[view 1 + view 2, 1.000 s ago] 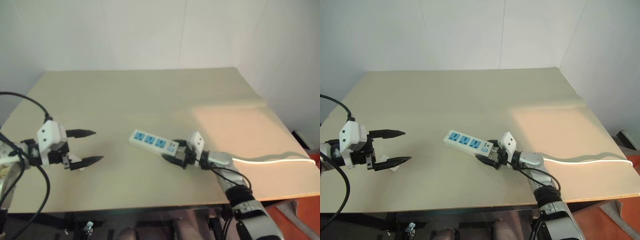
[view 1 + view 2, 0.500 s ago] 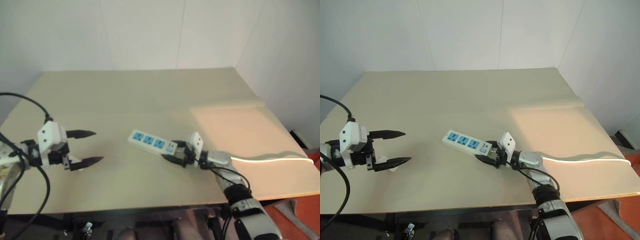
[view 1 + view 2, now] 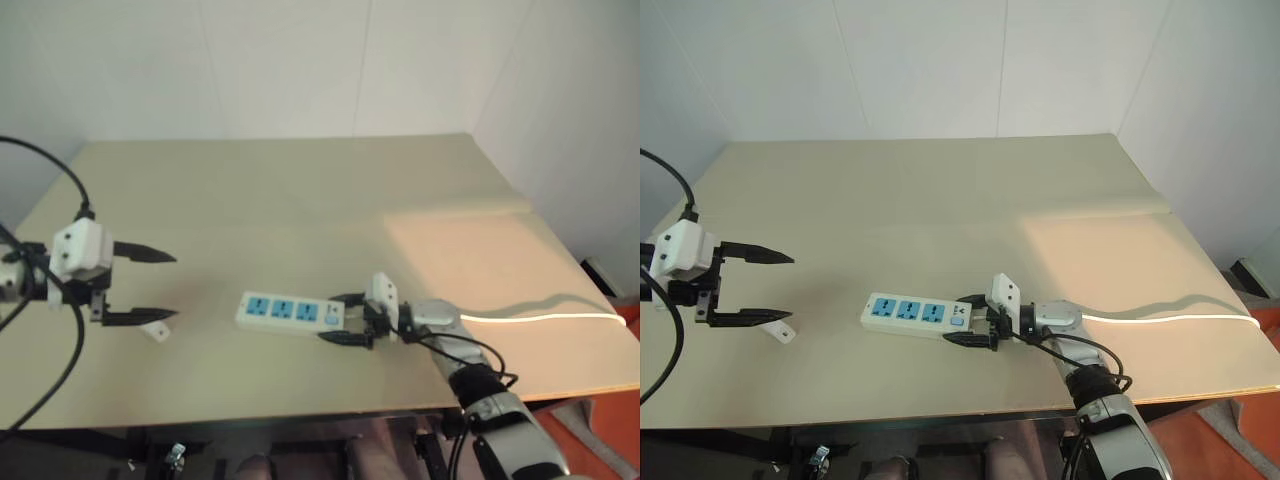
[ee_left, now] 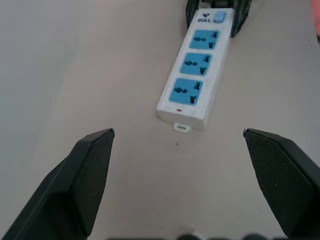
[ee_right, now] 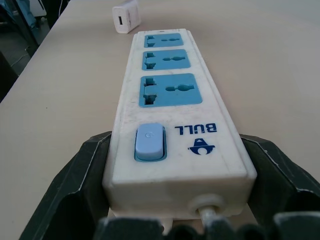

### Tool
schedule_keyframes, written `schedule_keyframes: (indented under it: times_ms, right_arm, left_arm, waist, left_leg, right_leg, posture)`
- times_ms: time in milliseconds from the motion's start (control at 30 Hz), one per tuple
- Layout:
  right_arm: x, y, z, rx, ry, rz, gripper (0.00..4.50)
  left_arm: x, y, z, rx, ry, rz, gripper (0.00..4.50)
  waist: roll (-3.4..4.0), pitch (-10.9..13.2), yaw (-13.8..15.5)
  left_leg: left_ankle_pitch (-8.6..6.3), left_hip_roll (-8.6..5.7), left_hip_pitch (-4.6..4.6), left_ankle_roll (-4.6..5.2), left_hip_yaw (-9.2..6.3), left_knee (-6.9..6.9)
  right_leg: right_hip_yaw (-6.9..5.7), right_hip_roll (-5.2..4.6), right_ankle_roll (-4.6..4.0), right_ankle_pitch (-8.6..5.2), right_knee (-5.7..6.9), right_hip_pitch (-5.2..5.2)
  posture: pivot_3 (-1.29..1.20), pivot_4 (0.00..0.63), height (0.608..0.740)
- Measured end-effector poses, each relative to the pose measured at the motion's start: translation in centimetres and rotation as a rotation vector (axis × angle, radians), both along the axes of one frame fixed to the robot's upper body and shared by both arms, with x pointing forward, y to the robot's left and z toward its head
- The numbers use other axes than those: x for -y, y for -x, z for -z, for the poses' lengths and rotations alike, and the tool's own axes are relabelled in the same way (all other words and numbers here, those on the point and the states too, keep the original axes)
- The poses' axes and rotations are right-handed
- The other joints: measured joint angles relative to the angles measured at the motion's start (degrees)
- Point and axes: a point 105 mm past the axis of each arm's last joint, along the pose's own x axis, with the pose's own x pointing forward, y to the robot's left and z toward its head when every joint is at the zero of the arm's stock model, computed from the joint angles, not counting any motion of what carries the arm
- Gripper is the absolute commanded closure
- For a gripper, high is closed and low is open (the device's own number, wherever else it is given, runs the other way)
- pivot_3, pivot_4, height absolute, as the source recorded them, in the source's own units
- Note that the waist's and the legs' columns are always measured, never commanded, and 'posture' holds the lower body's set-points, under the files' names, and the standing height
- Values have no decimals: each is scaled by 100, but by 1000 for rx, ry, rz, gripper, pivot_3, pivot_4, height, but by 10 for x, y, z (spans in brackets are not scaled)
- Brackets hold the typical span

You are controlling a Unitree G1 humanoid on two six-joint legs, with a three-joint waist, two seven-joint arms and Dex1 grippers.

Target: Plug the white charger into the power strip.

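The power strip [image 3: 288, 312] lies flat on the table, its blue sockets facing up. My right gripper [image 3: 343, 318] is shut on its cord end, one black finger [image 5: 85, 170] on each long side by the switch. The white charger [image 3: 155, 331] lies on the table to the left, past the strip's free end [image 5: 126, 17]. My left gripper [image 3: 172, 287] hangs open well above the table, nothing between its fingers [image 4: 92, 165], pointing toward the strip [image 4: 195, 82].
The strip's thin white cord [image 3: 530, 318] runs right along the tan table [image 3: 300, 190] toward its right edge. A black cable [image 3: 60, 170] loops over my left arm. The table's front edge lies some way off from both grippers.
My right gripper pulled the strip leftward and swung it to lie about parallel to the front edge. My left gripper hardly moved.
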Motion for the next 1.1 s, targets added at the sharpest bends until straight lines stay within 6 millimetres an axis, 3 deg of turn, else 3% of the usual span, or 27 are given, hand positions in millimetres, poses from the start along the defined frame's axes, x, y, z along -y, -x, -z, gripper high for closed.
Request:
schedule_keyframes:
  times_ms: [167, 500, 800, 1100]
  right_arm:
    - [0, 0, 1, -5, 5, -11, 1053]
    - [-4, 1, 1, 0, 6, -22, 1053]
    - [-3, 1, 1, 4, 7, -12, 1053]
    - [-4, 2, 1, 1, 0, 9, 1053]
  left_arm:
    - [-15, -6, -10, 2, -326, 73, 0]
    - [-6, -25, 39, -119, -668, 340, 0]
    - [-8, -30, 47, -157, -831, 484, 0]
    - [-10, -32, 61, -214, -868, 533, 0]
  waist:
    - [1, 1, 4]
    - [0, 0, 7]
    - [0, 0, 30]
    - [0, 0, 50]
  left_leg:
    - [0, -9, 2, 0, 2, 0]
    - [1, -6, -9, 3, 1, 7]
    - [1, -7, -9, 3, 0, 15]
    - [2, -8, -10, 4, -2, 20]
  right_leg:
    - [7, -4, 12, -7, 3, 2]
    - [8, 1, 16, -10, 6, -5]
    - [9, 1, 18, -11, 10, -3]
    - [8, 1, 18, -11, 15, -3]
  posture:
    - [0, 150, 740]
    - [0, 150, 740]
    - [0, 150, 740]
    - [0, 150, 740]
